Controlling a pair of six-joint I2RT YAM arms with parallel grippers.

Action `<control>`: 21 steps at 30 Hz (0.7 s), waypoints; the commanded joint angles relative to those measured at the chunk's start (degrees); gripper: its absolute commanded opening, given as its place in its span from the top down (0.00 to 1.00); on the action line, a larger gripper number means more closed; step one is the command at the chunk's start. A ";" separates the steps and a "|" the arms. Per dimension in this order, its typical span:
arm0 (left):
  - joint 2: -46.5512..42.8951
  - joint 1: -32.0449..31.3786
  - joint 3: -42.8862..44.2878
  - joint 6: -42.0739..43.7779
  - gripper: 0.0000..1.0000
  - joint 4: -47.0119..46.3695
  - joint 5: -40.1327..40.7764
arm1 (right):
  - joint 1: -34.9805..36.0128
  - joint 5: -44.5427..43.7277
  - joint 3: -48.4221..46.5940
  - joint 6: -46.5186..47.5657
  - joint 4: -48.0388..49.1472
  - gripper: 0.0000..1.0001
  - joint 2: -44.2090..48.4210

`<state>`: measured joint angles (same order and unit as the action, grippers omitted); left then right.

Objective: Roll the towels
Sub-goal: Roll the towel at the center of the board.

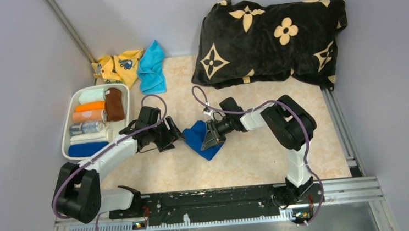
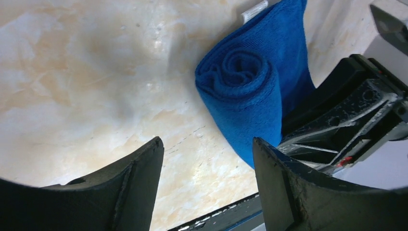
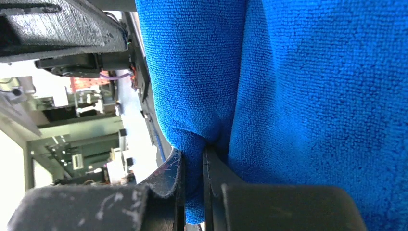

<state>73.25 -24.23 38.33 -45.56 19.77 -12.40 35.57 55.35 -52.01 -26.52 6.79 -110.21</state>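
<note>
My right pincer (image 3: 193, 161) clamped a fold of the blue towel (image 2: 243, 91). Partly rolled, it lay just beyond my left pincer (image 2: 207, 144), whose fingers stood apart.

Pale grey-lilac walls (image 1: 16, 64) on 3 sides, plain, evenly lit. Tabletop (image 1: 250, 167) is beige w/ marbled pattern, soft shadows only. Alu rails (image 1: 342, 129) run along rt edge & front. Black folded cloth w/ tan flower print at back rt, by the wall.
</note>
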 commanded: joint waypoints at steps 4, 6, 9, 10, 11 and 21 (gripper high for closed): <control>6.05 -0.50 1.02 -1.55 0.27 -10.70 -5.78 | -0.55 -0.06 2.79 -2.38 -1.56 0.99 -4.92; 8.53 -0.96 1.33 -1.47 0.28 -12.46 -4.75 | -0.72 -2.02 2.54 -1.77 -2.78 0.95 -4.45; 12.58 -1.12 1.71 -1.18 0.31 -12.90 -3.38 | -0.75 -5.42 2.27 -0.11 -4.93 0.87 -1.18; 13.81 -1.11 1.82 -1.18 0.34 -12.70 -2.93 | -0.72 -7.14 2.15 0.53 -6.02 0.83 0.49; 15.21 -1.16 1.99 -1.20 0.35 -12.47 -2.87 | -0.65 -9.29 1.86 1.65 -8.47 0.80 2.35; 21.20 -1.39 3.68 -0.67 0.40 -9.57 -2.92 | 10.70 -48.92 -4.01 10.76 -27.48 0.48 21.76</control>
<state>91.33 -25.06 42.63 -47.53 6.46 -19.44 40.84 28.25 -52.66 -21.47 -10.90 -94.85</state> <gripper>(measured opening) 0.606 0.473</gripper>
